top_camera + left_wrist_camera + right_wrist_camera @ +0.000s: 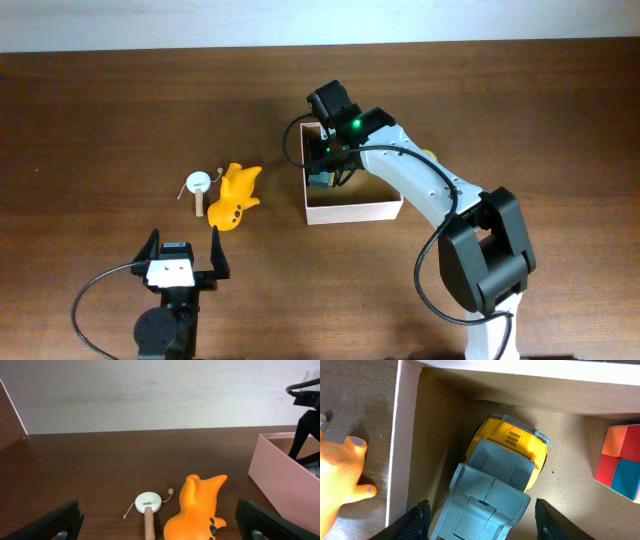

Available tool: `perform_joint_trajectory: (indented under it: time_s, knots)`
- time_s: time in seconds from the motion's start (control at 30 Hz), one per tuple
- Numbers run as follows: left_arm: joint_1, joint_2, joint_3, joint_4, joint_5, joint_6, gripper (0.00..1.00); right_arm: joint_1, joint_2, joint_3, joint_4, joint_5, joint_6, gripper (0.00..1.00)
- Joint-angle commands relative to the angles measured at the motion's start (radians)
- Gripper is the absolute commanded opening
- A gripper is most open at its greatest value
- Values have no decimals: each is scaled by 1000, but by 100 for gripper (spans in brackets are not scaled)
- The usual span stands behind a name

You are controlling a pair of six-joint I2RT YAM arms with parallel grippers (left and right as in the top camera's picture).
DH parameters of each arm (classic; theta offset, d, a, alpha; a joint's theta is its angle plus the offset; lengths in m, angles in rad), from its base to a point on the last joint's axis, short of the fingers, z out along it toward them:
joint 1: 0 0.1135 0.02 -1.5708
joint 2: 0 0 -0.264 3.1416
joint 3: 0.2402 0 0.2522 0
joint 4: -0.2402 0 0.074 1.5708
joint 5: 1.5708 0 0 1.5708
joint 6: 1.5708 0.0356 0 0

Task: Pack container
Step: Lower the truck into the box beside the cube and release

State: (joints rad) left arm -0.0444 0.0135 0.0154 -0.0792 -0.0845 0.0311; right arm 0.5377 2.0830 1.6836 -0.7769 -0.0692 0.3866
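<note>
The container [355, 210], a shallow white-walled box with a tan floor, sits at the table's middle; it also shows in the right wrist view [402, 435] and the left wrist view [280, 480]. A yellow and grey toy truck [495, 475] lies in its left corner. My right gripper [325, 168] hangs over that corner, and in the right wrist view the gripper [482, 522] is open with a finger on each side of the truck's grey end. A red and blue block [622, 460] lies in the box too. My left gripper [183, 262] is open and empty near the front edge.
An orange animal toy [235, 197] and a white disc rattle with a wooden handle [198, 185] lie on the table left of the box. Both show ahead of the left gripper: the orange toy [197, 507] and the rattle [148, 502]. The right arm arches over the box's right side.
</note>
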Motion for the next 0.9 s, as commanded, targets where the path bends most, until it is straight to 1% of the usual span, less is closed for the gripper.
perform_joint_trajectory:
  time_s: [0.0,0.2,0.33,0.43,0.5,0.53,0.57,0.67,0.7,0.77,0.87]
  knots:
    - [0,-7,-6,0,10,15,99,5,-2,2,-3,-11,-36,61]
    - [0,-7,-6,0,10,15,99,-2,-35,108,-79,-16,-99,61]
    - [0,-7,-6,0,10,15,99,-2,-37,167,-142,3,-97,59]
    - [0,-7,-6,0,10,15,99,-2,-34,167,-173,74,-48,48]
    - [0,-7,-6,0,10,15,99,-2,-27,167,-203,123,-18,43]
    - [0,-7,-6,0,10,15,99,-2,-21,166,-216,141,-8,36]
    - [0,-7,-6,0,10,15,99,-2,-17,165,-221,143,-7,31]
    - [0,-7,-6,0,10,15,99,-2,-2,155,-228,154,9,26]
    - [0,-7,-6,0,10,15,99,-2,2,150,-231,165,24,21]
    - [0,-7,-6,0,10,15,99,-3,5,134,-225,175,36,19]
    - [0,-7,-6,0,10,15,99,-3,5,102,-202,190,46,12]
